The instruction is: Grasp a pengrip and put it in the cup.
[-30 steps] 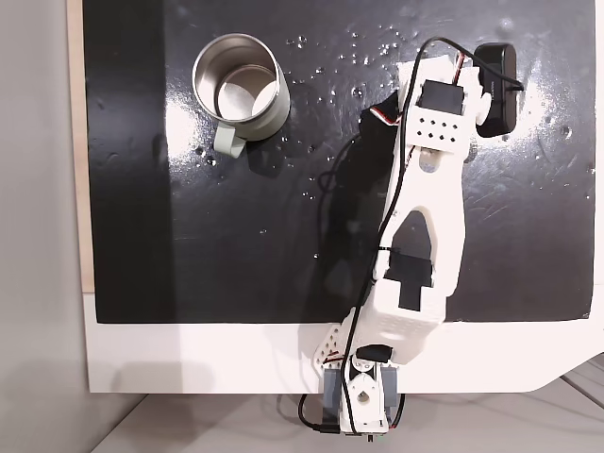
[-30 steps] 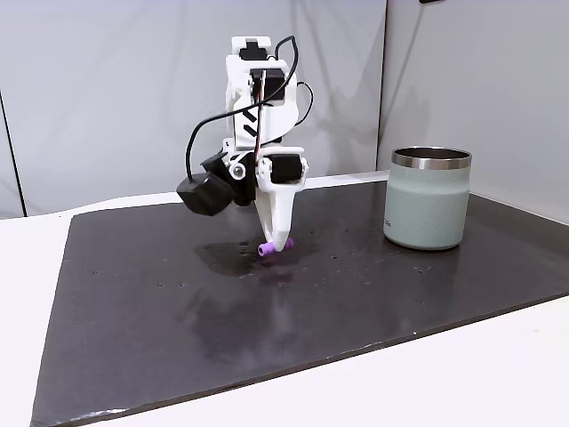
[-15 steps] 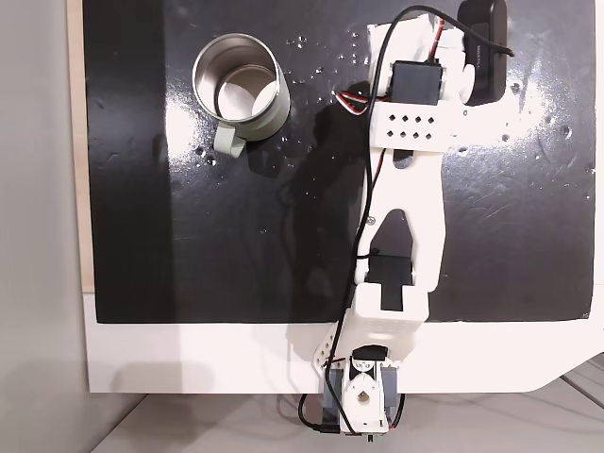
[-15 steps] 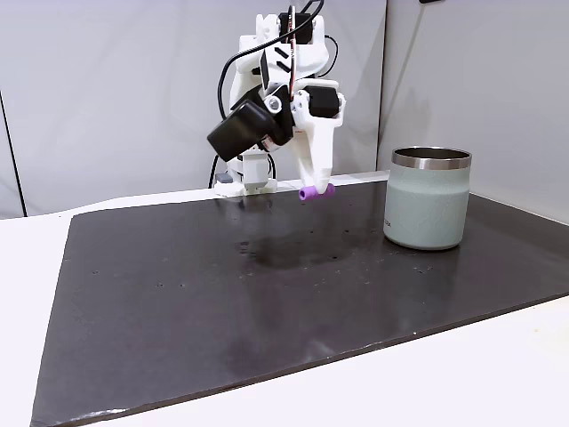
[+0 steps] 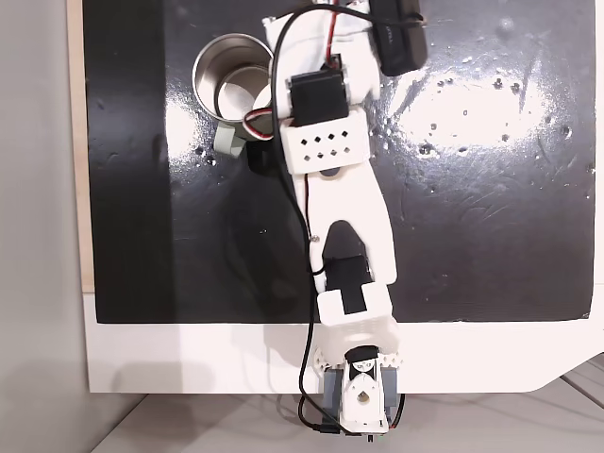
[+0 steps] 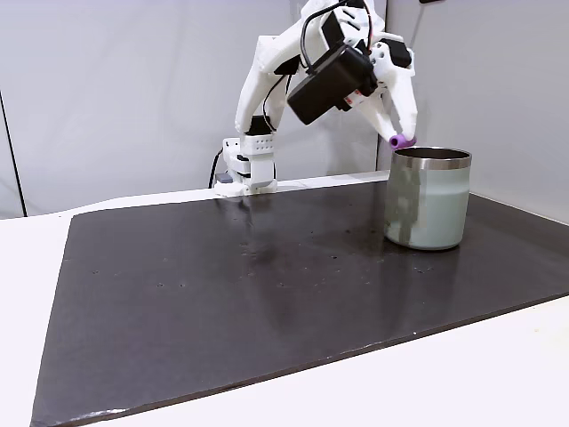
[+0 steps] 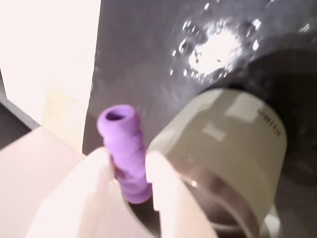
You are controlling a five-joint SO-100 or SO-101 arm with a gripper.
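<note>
One pengrip (image 7: 125,151) in gripper (image 7: 130,168), one cup (image 6: 428,197).

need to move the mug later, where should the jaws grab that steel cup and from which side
Grip the cup by its rim wall, coming straight down from above: it stands upright with the mouth open, so one jaw can go inside and one outside. Its body looks too wide to span. The handle tab is a smaller alternative.
</note>
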